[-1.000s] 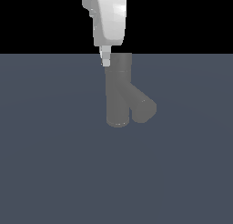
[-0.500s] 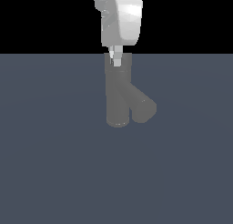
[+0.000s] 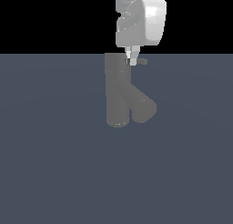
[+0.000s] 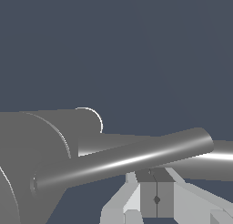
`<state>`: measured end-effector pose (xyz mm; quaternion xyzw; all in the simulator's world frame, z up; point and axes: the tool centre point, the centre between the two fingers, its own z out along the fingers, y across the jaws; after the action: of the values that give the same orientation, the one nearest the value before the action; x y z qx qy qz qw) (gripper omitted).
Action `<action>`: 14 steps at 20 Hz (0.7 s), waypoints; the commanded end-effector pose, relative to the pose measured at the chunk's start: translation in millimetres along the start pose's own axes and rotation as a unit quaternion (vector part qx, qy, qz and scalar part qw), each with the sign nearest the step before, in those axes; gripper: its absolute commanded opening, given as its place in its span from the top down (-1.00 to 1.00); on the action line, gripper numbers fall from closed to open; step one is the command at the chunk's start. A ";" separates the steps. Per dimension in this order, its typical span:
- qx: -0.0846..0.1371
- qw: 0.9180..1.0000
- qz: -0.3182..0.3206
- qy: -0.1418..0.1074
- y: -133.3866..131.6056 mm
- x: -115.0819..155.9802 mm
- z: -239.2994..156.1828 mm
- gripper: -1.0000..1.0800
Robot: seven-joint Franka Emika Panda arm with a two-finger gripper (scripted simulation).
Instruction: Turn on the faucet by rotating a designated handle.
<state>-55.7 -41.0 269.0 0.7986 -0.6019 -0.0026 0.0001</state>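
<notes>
- At the top of the faucet [image 3: 119,89], on its cap, the handle [image 3: 141,61] is a thin dark-grey rod sticking out sideways toward the exterior view's right, its long axis roughly level.
- Seen from the wrist view, the handle [image 4: 123,161] runs as a long shiny bar out of the faucet's [image 4: 32,164] cap, with the jaws just behind and beneath it.
- Directly above the cap's right edge in the exterior view hangs the gripper [image 3: 133,58], its tips at the height of the rod and against its inner end, close to the cap.
- Pressed together is how the jaws look in the wrist view, where only a thin seam runs between the pads; they pinch nothing, and the rod lies beside them, not between.
- My reading is that the coming move is a sideways push on the rod, sweeping it round the upright cylinder's axis.
- Below the handle the thick spout branches off diagonally toward the exterior view's right.
- Around the faucet the dark tabletop [image 3: 54,173] offers open room on every side for the sweep.
</notes>
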 end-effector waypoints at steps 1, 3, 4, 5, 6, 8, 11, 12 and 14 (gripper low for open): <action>0.002 1.000 0.026 0.002 8.7 39.6 -0.6 1.00; 0.002 1.000 0.027 0.002 9.0 44.8 -0.7 1.00; 0.001 1.000 0.000 -0.001 -0.9 12.3 -0.1 1.00; 0.001 1.000 0.001 -0.001 -3.0 15.5 -0.2 1.00; 0.001 1.000 0.002 0.000 -5.0 18.6 -0.2 1.00; 0.001 1.000 0.003 0.000 -9.1 24.8 -0.2 1.00; 0.001 1.000 0.006 0.000 -15.0 34.1 -0.3 1.00; 0.001 1.000 0.006 0.000 -17.0 37.2 -0.3 1.00; 0.001 1.000 0.008 0.000 -20.9 43.3 -0.3 1.00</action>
<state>-32.9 -64.4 269.2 0.7986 -0.6019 -0.0074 0.0023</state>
